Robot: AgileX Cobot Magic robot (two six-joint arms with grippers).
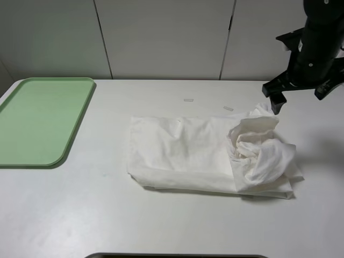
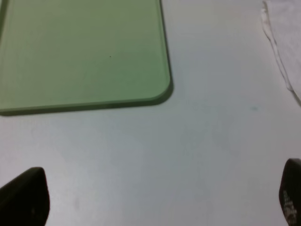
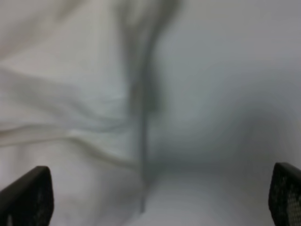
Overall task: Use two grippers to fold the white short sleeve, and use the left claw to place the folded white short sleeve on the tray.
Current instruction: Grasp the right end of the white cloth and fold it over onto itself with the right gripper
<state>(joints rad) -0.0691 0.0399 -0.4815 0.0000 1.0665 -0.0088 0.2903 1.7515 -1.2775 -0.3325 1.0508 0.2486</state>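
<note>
The white short sleeve (image 1: 188, 153) lies in a rough rectangle on the table's middle, its right end bunched into a crumpled heap (image 1: 260, 150). My right gripper (image 1: 301, 92) hangs open just above the shirt's far right corner, holding nothing. The right wrist view shows its fingertips (image 3: 26, 197) wide apart over blurred white cloth (image 3: 70, 103). The left claw (image 2: 157, 197) is out of the exterior view. In its wrist view it stands open over bare table, between the tray (image 2: 84, 52) and the shirt's edge (image 2: 287, 37). The light-green tray (image 1: 37, 121) sits at the far left with nothing on it.
Two small white tape strips (image 1: 188, 100) (image 1: 228, 108) lie on the table behind the shirt. A white panelled wall (image 1: 161, 37) runs along the table's back edge. A dark object (image 1: 177, 256) peeks in at the front edge.
</note>
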